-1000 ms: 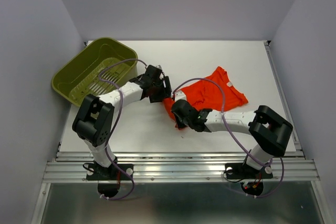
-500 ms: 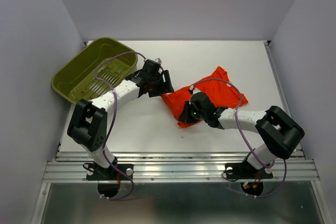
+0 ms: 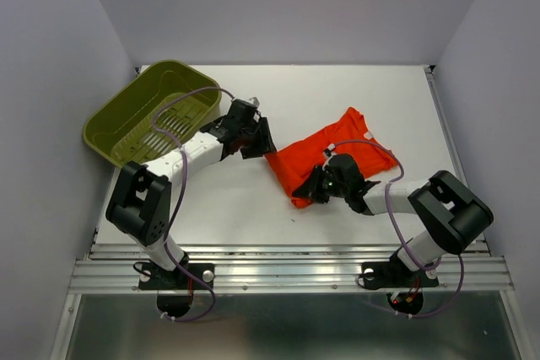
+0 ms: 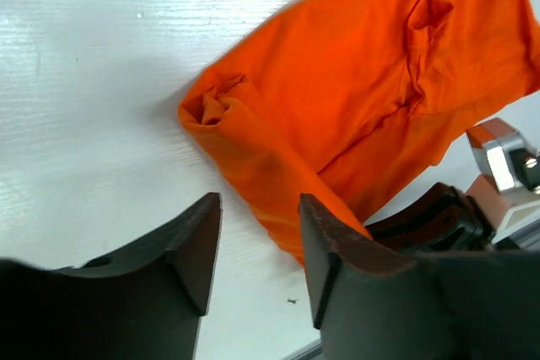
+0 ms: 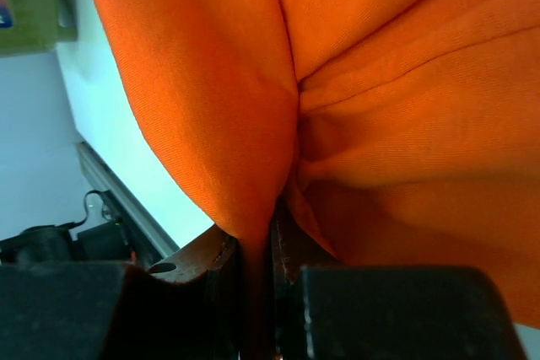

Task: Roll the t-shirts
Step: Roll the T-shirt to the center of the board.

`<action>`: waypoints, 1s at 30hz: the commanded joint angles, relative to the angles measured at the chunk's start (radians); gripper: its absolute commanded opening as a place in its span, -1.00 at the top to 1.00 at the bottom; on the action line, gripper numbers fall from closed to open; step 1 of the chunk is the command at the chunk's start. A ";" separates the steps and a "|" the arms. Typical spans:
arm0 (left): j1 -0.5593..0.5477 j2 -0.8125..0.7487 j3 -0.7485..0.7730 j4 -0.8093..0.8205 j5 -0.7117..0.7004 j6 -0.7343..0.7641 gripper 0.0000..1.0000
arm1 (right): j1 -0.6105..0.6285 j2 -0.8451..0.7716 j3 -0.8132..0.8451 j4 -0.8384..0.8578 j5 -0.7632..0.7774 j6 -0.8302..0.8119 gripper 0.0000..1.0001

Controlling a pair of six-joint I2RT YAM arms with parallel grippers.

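The orange-red t-shirt (image 3: 337,151) lies crumpled on the white table (image 3: 380,90), right of centre. My right gripper (image 3: 318,190) is at the shirt's near-left edge. In the right wrist view it (image 5: 272,246) is shut on a fold of the shirt (image 5: 380,82), and cloth fills that view. My left gripper (image 3: 260,146) hovers just left of the shirt's left corner. In the left wrist view it (image 4: 257,246) is open and empty, with the shirt (image 4: 363,82) lying beyond its fingertips.
An olive-green slotted basket (image 3: 150,113) sits tilted at the table's far-left corner, behind my left arm. A metal rail (image 3: 287,250) runs along the near table edge. Grey walls close in the left, back and right.
My right gripper has moved right, pulling the shirt's near-left edge with it. My left gripper has drawn back up, off the shirt's corner.
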 commanded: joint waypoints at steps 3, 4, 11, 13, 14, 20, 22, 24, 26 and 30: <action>-0.013 -0.042 -0.037 0.065 0.031 0.005 0.24 | -0.034 -0.011 -0.036 0.127 -0.064 0.085 0.99; -0.016 -0.040 -0.041 0.076 0.034 0.008 0.34 | -0.045 -0.008 -0.040 0.135 -0.066 0.091 0.99; -0.028 0.012 -0.050 0.130 0.101 0.014 1.00 | -0.069 0.010 -0.072 0.180 -0.087 0.134 0.99; -0.033 0.036 -0.050 0.145 0.113 0.014 1.00 | -0.080 0.013 -0.083 0.195 -0.096 0.143 0.98; -0.034 0.052 -0.048 0.159 0.123 0.014 1.00 | -0.089 0.015 -0.086 0.200 -0.102 0.148 0.99; -0.042 0.117 -0.002 0.173 0.146 0.023 1.00 | -0.098 0.024 -0.100 0.209 -0.107 0.154 0.99; -0.045 0.134 0.013 0.179 0.147 0.025 1.00 | -0.098 0.024 -0.103 0.209 -0.106 0.154 0.99; -0.046 0.159 0.024 0.183 0.152 0.028 1.00 | -0.108 0.024 -0.105 0.209 -0.106 0.154 0.99; -0.048 0.174 0.036 0.191 0.153 0.029 1.00 | -0.108 0.018 -0.106 0.207 -0.102 0.152 0.99; -0.048 0.208 0.059 0.196 0.153 0.031 1.00 | -0.108 0.012 -0.109 0.200 -0.096 0.142 0.98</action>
